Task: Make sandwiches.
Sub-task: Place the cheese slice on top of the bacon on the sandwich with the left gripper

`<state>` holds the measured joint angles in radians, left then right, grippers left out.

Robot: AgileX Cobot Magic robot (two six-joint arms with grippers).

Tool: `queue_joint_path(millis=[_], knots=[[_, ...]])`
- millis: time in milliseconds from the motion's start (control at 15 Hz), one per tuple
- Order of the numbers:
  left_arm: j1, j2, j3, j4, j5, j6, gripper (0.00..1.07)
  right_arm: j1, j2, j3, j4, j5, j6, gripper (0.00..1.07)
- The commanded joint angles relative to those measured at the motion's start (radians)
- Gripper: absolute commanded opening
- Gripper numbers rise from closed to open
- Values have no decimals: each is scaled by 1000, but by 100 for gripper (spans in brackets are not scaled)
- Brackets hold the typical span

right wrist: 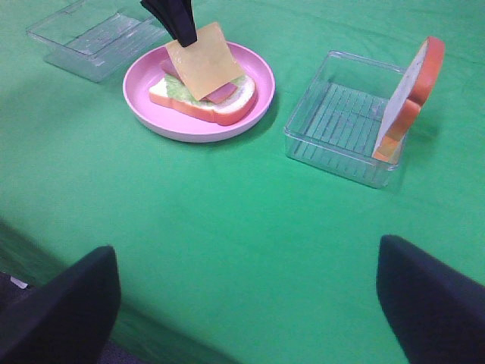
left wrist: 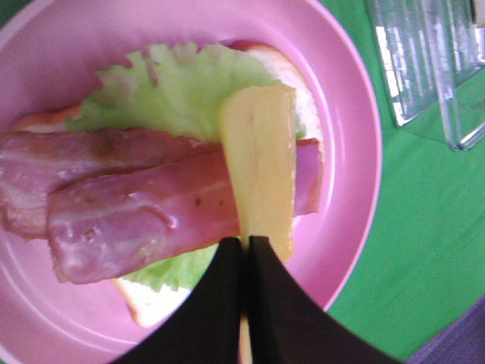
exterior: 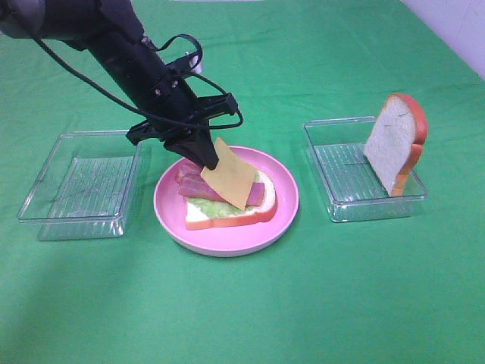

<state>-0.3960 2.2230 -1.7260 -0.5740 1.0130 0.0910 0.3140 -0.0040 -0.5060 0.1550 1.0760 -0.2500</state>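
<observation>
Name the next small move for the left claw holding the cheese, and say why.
Probably lower a little and open. The left claw is shut on one corner of the cheese, which hangs tilted over the bacon lying on lettuce and bread on the plate. Letting go low should lay it flat on the stack.

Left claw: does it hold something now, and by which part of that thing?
Yes. The left claw pinches the yellow cheese square by its upper edge, over the bacon strip. The right claw is open and empty.
</observation>
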Motion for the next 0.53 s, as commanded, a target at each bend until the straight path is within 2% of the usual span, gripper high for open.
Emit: queue_joint_path(millis=[67,133,200,267,333,467,533], knots=[[-4,3,2,18,-1,-28,4,-3,-22,2,-2,-6,-8,85],[-4,3,2,16,-2,-28,16,-3,-22,2,-2,-6,-8,85],[-4,3,2,16,-2,-28,22,-3,-22,2,-2,-6,-8,85],[-4,1,2,16,0,-26,38,-3,-22,2,-2,-6,-8,85],[-4,0,-9,17,14,-12,69,-3,-22,2,-2,-6,-8,85],[-4,-1,-37,16,31,-13,76,-3,-22,2,-2,-6,-8,85],[-4,-1,-65,16,56,-21,76,-3,-22,2,-2,-6,-8,85]])
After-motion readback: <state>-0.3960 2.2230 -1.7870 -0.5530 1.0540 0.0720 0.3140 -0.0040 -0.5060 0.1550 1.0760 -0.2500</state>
